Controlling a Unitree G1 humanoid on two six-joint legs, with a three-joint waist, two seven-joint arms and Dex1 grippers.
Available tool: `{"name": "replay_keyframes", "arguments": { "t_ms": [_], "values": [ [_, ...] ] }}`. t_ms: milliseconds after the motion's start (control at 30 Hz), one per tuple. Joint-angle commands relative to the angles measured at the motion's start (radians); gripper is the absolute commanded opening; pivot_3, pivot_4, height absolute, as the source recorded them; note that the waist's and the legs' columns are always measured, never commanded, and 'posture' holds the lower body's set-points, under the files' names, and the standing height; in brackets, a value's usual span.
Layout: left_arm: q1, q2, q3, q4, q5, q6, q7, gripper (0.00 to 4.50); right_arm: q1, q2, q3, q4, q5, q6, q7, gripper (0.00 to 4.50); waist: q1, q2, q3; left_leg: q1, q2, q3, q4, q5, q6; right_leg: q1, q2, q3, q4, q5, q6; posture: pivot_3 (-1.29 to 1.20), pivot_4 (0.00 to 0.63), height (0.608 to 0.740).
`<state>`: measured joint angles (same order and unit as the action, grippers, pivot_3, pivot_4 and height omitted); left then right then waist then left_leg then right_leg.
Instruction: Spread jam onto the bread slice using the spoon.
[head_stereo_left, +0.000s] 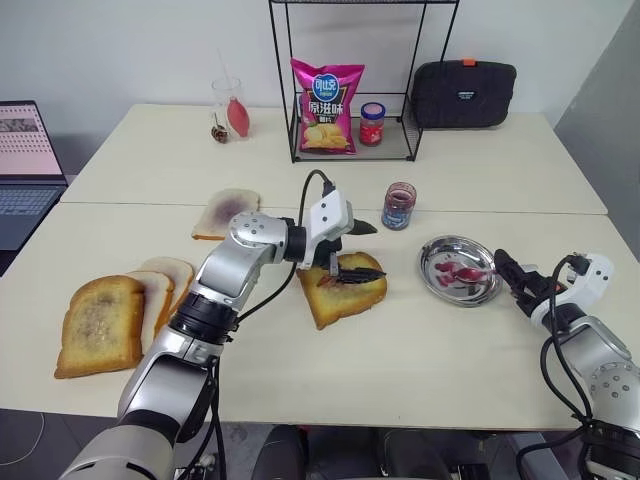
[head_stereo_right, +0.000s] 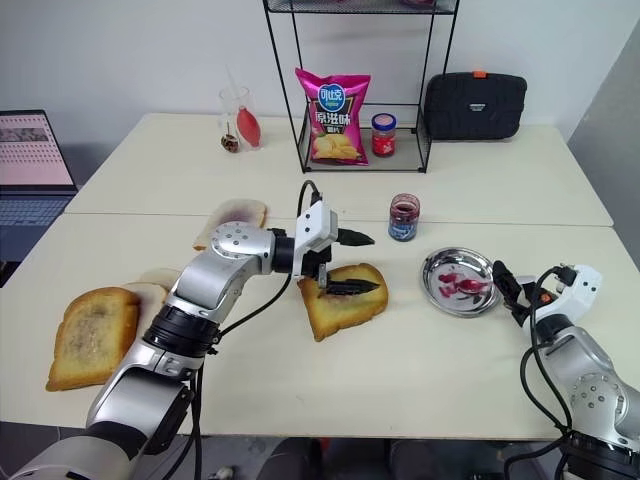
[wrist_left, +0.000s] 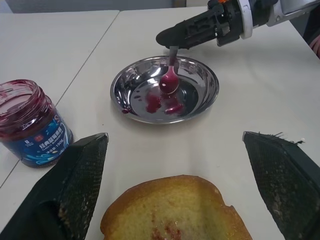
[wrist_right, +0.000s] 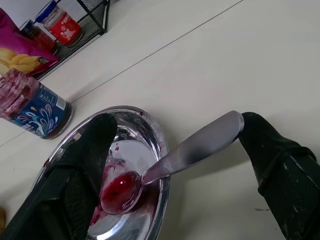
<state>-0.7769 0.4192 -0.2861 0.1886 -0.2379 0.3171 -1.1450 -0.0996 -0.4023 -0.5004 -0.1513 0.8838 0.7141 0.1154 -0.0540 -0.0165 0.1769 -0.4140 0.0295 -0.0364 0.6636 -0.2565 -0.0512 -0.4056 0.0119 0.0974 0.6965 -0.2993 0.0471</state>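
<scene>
**Desk:** Reading outward from the robot, what is nearest?

**Caption writer:** Its right gripper, low at the table's near right edge, jaws spread wide. The spoon lies between the two fingers with its handle over the rim of the steel dish and its jam-red bowl down inside. The handle's tip sits right at one finger; whether it touches cannot be told, and nothing is pinched, so the spoon appears set down rather than carried.

**Desk:** And the middle of the table?

**Caption writer:** The left gripper points rightward with its jaws fully apart, empty, the lower finger hovering well above the bread slice, the upper one in the air. That reads as hovering over the toast rather than steadying it. The slice carries only a small reddish smear at its centre, so spreading looks barely under way.

**Desk:** Further back?

**Caption writer:** The jam stands open just behind the dish, within the right arm's reach, probably for reloading the spoon. Spare toast lies at the left, and a crisp packet sits in the wire rack at the rear.
</scene>
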Motion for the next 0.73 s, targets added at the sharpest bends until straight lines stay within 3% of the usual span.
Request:
{"name": "replay_keyframes", "arguments": {
  "t_ms": [33, 200, 333, 500, 600, 733],
  "values": [
    [-0.018, 0.025, 0.056, -0.01, -0.011, -0.003, 0.005, 4.5, 0.013, -0.054, -0.099, -0.065, 0.052, 0.025, -0.015, 4.48, 0.001, 0.0, 0.0, 0.0, 0.0, 0.0, 0.0, 0.0, 0.0, 0.0, 0.0, 0.0, 0.0, 0.0, 0.0, 0.0, 0.15, 0.74],
    [-0.029, 0.063, 0.091, 0.017, -0.024, 0.019, -0.018, 4.5, 0.04, -0.112, -0.194, -0.111, 0.113, 0.073, -0.039, 4.48, 0.001, 0.0, 0.0, 0.0, 0.0, 0.0, 0.0, 0.0, 0.0, 0.0, 0.0, 0.0, 0.0, 0.0, 0.0, 0.0, 0.15, 0.74],
    [-0.048, 0.135, 0.142, 0.064, -0.038, 0.075, -0.032, 4.5, 0.076, -0.283, -0.261, -0.173, 0.111, 0.128, 0.009, 4.48, -0.001, 0.001, 0.0, 0.0, 0.0, 0.0, 0.0, 0.0, 0.0, 0.0, 0.0, 0.0, 0.0, 0.0, 0.0, 0.0, 0.15, 0.74],
    [-0.018, 0.252, 0.142, 0.03, -0.045, 0.142, -0.115, 4.5, 0.208, -0.541, -0.227, -0.419, 0.223, 0.227, 0.349, 4.48, -0.007, 0.0, 0.001, 0.003, 0.002, 0.0, -0.001, 0.0, 0.0, 0.001, 0.002, 0.001, 0.0, -0.001, 0.001, 0.0, 0.15, 0.74],
    [-0.004, 0.305, 0.15, 0.005, -0.072, 0.195, -0.176, 4.5, 0.344, -0.662, -0.203, -0.55, 0.177, 0.227, 0.546, 4.48, 0.0, -0.001, 0.001, 0.003, 0.002, -0.003, -0.002, 0.0, 0.0, 0.002, 0.003, -0.003, 0.0, -0.001, 0.001, 0.0, 0.15, 0.74],
    [-0.003, 0.35, 0.151, 0.004, -0.078, 0.221, -0.223, 4.5, 0.39, -0.701, -0.188, -0.577, 0.133, 0.199, 0.632, 4.48, 0.005, -0.003, 0.002, 0.001, 0.001, -0.003, 0.001, 0.0, 0.0, 0.002, 0.001, -0.002, -0.001, -0.001, 0.001, 0.0, 0.15, 0.74]
  ]
}}
